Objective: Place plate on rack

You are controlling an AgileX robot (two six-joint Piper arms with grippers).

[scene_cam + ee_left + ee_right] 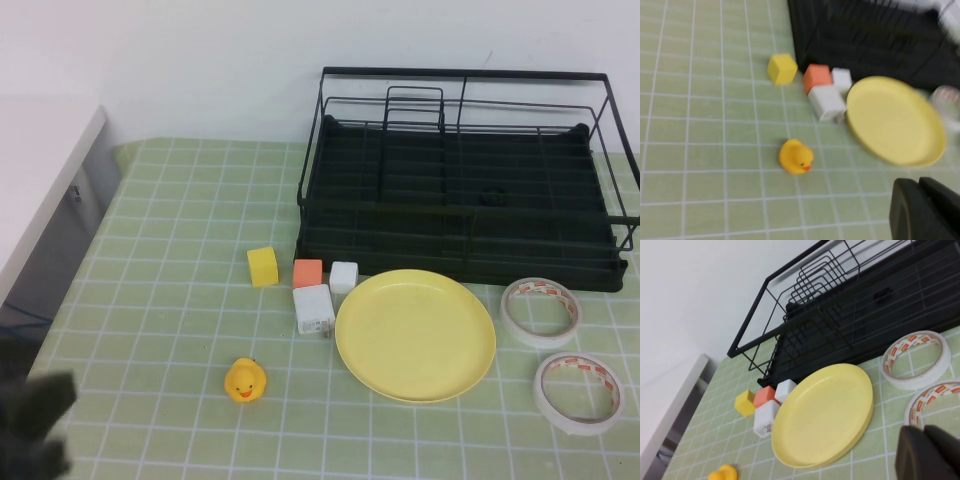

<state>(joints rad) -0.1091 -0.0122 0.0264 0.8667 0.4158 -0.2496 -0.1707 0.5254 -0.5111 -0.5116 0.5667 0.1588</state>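
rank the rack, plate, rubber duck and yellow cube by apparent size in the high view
1. rack
2. plate
3. rubber duck and yellow cube: too alike to rank.
The left gripper is at the near-left corner; the right gripper is unseen there.

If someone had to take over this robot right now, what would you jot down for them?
Left gripper: raised over the table's near left corner, holding nothing.
Right gripper: out of the high view; its wrist camera shows it near the two tape rolls, holding nothing.
Plate: flat on the table just in front of the rack, untouched.
Rack: at the back, nothing in it.
Done: nothing yet.
Left: grasp the plate, lift it and set it in the rack.
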